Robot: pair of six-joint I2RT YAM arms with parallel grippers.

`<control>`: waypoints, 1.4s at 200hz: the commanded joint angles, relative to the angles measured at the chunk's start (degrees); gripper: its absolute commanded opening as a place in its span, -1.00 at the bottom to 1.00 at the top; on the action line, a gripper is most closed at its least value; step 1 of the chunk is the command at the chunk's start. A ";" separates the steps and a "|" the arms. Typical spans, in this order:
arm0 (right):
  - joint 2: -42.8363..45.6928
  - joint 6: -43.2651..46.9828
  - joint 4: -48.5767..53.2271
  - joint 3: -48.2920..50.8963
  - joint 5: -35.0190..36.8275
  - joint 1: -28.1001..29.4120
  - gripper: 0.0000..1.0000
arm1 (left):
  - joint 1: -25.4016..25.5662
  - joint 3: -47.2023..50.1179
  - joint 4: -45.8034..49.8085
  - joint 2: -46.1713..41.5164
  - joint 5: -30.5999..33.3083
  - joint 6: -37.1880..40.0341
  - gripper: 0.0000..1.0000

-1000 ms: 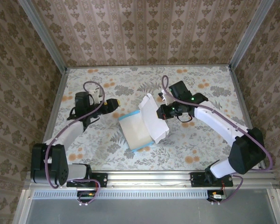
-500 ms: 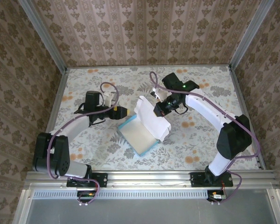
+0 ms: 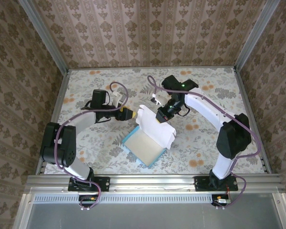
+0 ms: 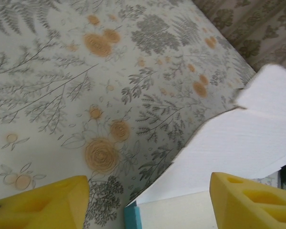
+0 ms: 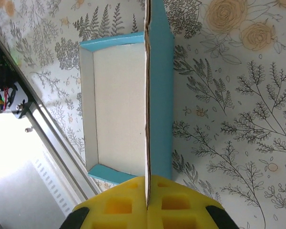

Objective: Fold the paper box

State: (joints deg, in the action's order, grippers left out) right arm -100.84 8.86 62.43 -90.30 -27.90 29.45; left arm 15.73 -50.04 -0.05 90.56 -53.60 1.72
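Right claw (image 5: 147,200) clenched on the raised flap (image 5: 160,95) of the paper box (image 5: 117,105); left claw (image 4: 148,202) released, flap just ahead.

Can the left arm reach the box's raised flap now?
Probably yes. The left gripper is open beside the paper box, the raised flap just ahead with nothing between; the right gripper pinches its upper edge.

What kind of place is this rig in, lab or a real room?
Likely a staged robot test cell, not a real room: wallpapered panels in a metal frame, a floral-covered table, two arms bolted to a rail.
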 commanded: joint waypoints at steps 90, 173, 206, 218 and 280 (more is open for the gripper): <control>-3.48 1.94 3.66 -3.18 -0.31 0.98 -0.91 | 2.83 -7.21 4.92 5.15 -7.25 6.95 0.14; -2.85 1.43 2.28 -2.99 0.73 1.10 -0.91 | 6.26 -7.11 11.18 3.48 -0.86 9.35 -0.31; -3.17 1.41 3.17 -4.13 2.75 1.38 -0.90 | 7.80 -6.40 12.58 0.69 5.09 9.39 -0.40; -3.26 1.50 3.57 -4.48 4.06 1.70 -0.90 | 8.33 -6.48 13.92 -0.34 7.61 9.50 -0.46; -3.67 1.60 3.87 -5.46 6.94 2.85 -0.90 | 9.88 -6.38 17.39 -2.60 13.50 8.22 -0.46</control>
State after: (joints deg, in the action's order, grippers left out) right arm -103.42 9.32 64.53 -94.04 -23.68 31.66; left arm 24.73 -55.81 14.06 89.12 -43.05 9.50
